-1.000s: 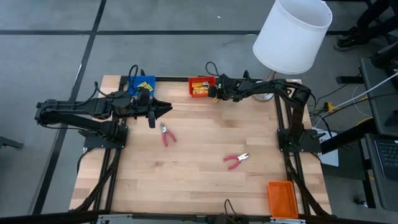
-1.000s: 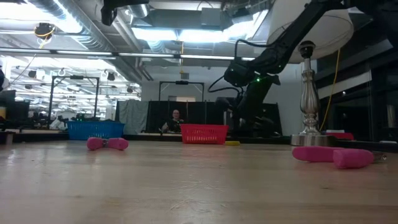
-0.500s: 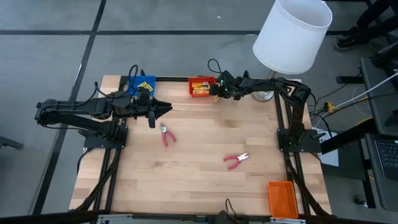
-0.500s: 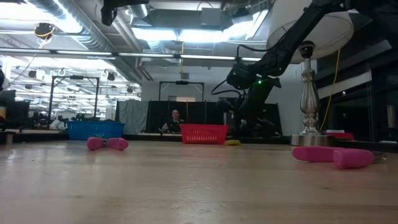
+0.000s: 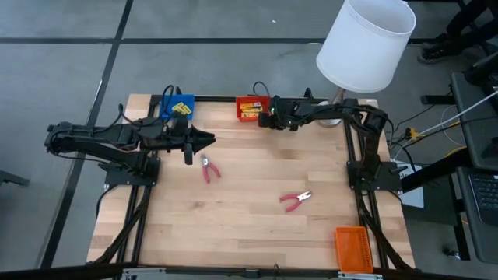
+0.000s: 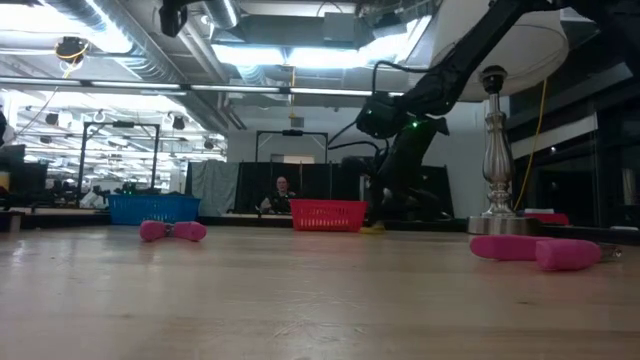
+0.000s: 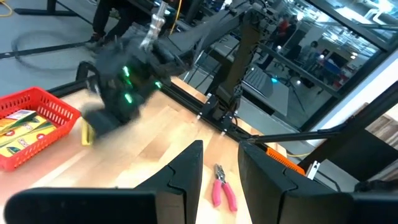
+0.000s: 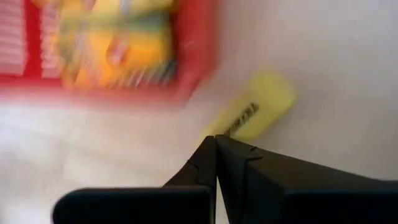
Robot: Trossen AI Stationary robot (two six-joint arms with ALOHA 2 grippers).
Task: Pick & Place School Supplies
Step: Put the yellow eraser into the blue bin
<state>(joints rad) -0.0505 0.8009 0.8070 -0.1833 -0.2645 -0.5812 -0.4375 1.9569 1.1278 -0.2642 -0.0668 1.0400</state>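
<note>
My right gripper [image 5: 263, 119] is shut and empty by a short yellow stick [image 8: 252, 113] just right of the red tray [image 5: 251, 107], which holds yellow packets [image 8: 118, 46]. In the left wrist view the stick [image 7: 86, 132] shows under that gripper, beside the tray. My left gripper [image 5: 208, 140] is open and empty above the table, near the blue tray [image 5: 177, 105]. One pair of pink-handled pliers [image 5: 208, 169] lies flat on the table by the left gripper. A second pair [image 5: 296, 200] lies nearer the middle. My right gripper holds nothing between its two shut fingers; the yellow stick lies on the table just past their free ends. The fingers come from above, slanting down.
A white-shaded lamp [image 5: 366, 43] stands at the far right, its base [image 5: 334, 118] behind my right arm. An orange tray [image 5: 354, 249] sits at the near right corner. The blue tray holds yellow items. A person [image 6: 283, 192] sits in the room beyond the table.
My right gripper has gone a little toward the table's near edge, still shut.
</note>
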